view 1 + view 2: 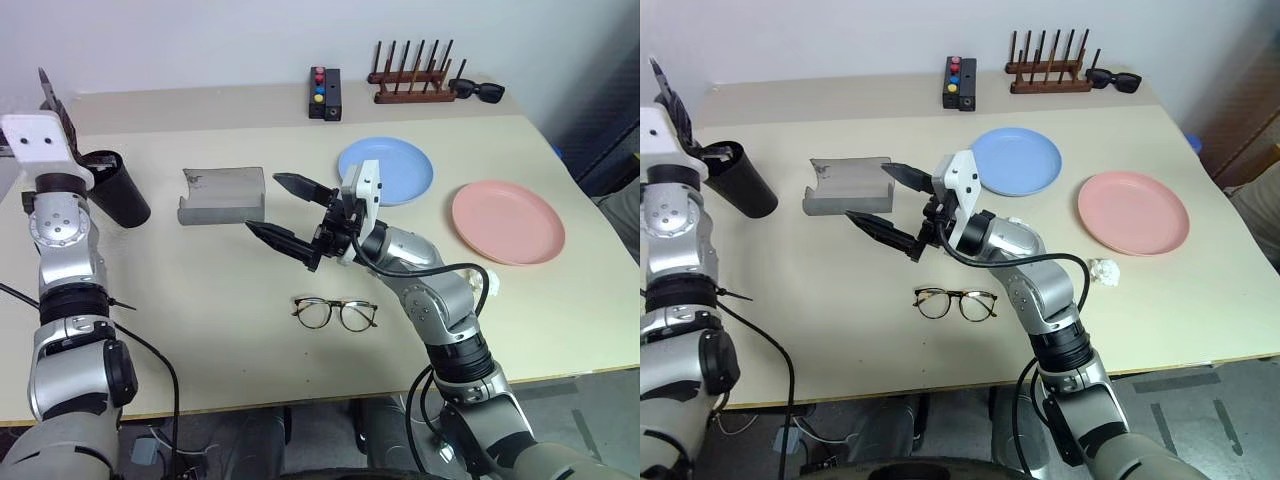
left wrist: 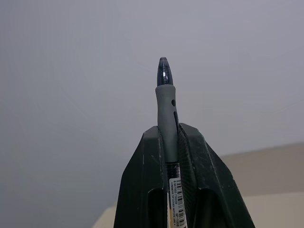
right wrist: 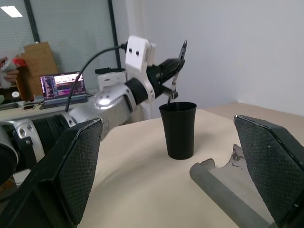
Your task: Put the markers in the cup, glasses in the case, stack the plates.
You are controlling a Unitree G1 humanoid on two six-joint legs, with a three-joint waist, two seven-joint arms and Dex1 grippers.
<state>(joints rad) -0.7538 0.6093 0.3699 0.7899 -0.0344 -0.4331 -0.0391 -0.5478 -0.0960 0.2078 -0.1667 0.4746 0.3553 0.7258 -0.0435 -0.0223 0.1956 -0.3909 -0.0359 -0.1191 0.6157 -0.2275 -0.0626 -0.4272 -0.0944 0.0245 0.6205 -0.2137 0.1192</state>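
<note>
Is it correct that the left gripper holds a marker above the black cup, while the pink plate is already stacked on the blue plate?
Not quite. The pink plate lies apart from the blue plate, flat on the table; the left eye view shows this. The left gripper does hold a marker above the black cup.

Bright even light, soft shadows, all sharp.

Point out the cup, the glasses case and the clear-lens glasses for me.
cup [image 3: 178, 130], right wrist view, on its side wall.
case [image 1: 222, 195], left eye view, on its open grey shell.
glasses [image 1: 336, 313], left eye view, on the bridge between the lenses.
</note>
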